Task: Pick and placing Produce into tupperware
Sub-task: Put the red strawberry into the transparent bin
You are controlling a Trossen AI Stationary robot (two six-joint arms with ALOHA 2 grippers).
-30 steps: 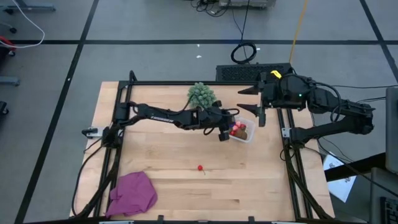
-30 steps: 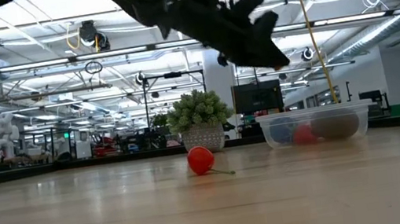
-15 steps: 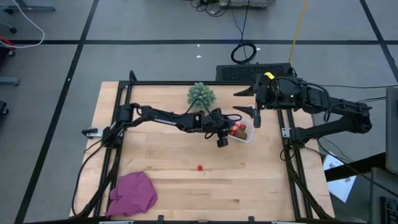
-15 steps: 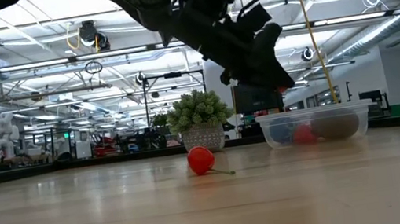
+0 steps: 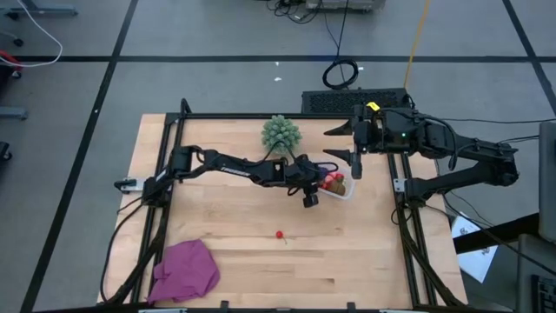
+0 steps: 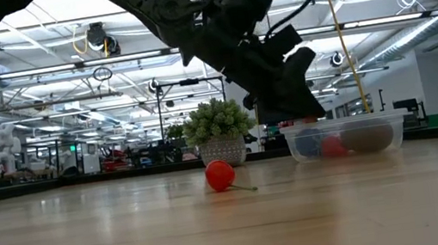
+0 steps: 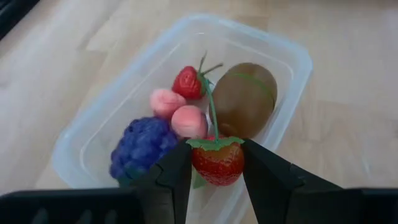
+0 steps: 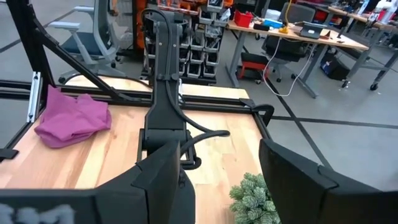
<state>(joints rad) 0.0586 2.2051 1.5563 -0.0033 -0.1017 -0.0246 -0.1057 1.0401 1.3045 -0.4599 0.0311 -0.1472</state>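
Note:
The clear tupperware (image 7: 292,62) stands on the table at the far right (image 5: 340,184). In it lie a brown kiwi (image 7: 245,96), a purple grape cluster (image 7: 142,146), two pink pieces and a small red berry (image 7: 188,84). My left gripper (image 7: 216,177) hangs just over the tupperware's near-left part, slanting down, shut on a red strawberry (image 7: 217,163). A red cherry (image 5: 279,234) lies loose on the table's middle. My right gripper (image 5: 347,148) waits raised beyond the tupperware at the far right, open, with nothing between its fingers. My left gripper pinches the strawberry's two sides (image 7: 198,163) between its two fingers, just under the green leaf cap. The fingers slant down from the table's left. The strawberry is lifted clear, cap up, above the tupperware's inside.
A green potted plant (image 5: 281,132) stands at the far edge, left of the tupperware. A magenta cloth (image 5: 185,269) lies bunched at the near left corner. A black frame (image 5: 174,139) runs along the table's sides. Bare wood surrounds the cherry.
My left gripper has sunk toward the tupperware and tipped its fingers further down, still shut on the strawberry. The tupperware and the cherry have stayed where they were.

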